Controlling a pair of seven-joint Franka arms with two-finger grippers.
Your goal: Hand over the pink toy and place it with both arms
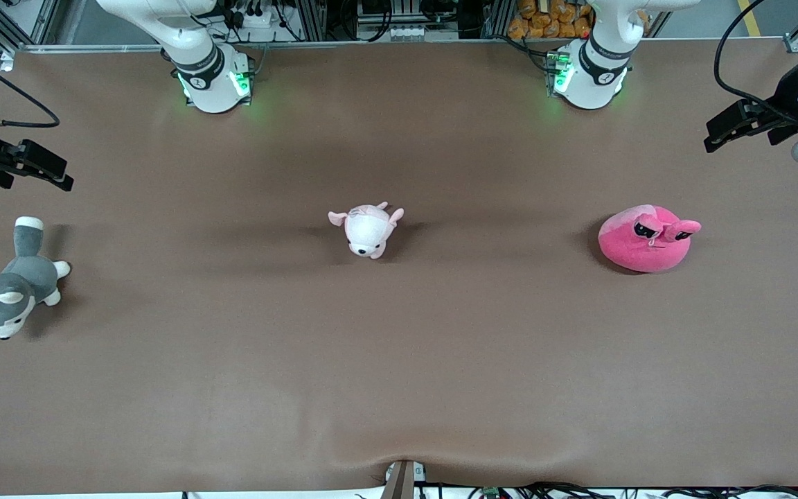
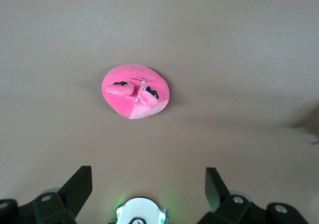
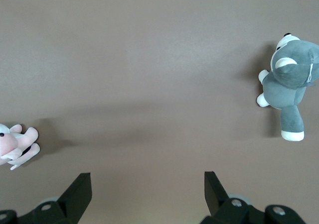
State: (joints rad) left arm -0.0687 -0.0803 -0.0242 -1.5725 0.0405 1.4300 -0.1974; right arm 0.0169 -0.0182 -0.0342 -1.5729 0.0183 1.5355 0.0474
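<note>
The pink toy (image 1: 647, 239), a hot-pink round plush with floppy ears and dark half-lidded eyes, lies on the brown table toward the left arm's end. In the left wrist view it (image 2: 135, 92) lies well below and apart from my left gripper (image 2: 148, 184), which is open and empty. In the front view my left gripper (image 1: 717, 138) hangs high over the table's edge at that end. My right gripper (image 1: 56, 174) hangs high over the right arm's end, open and empty (image 3: 147, 184).
A small pale pink-and-white plush (image 1: 368, 230) lies mid-table. A grey-and-white husky plush (image 1: 11, 287) lies at the right arm's end, also in the right wrist view (image 3: 289, 79). Both arm bases (image 1: 213, 80) (image 1: 589, 73) stand along the table's edge farthest from the front camera.
</note>
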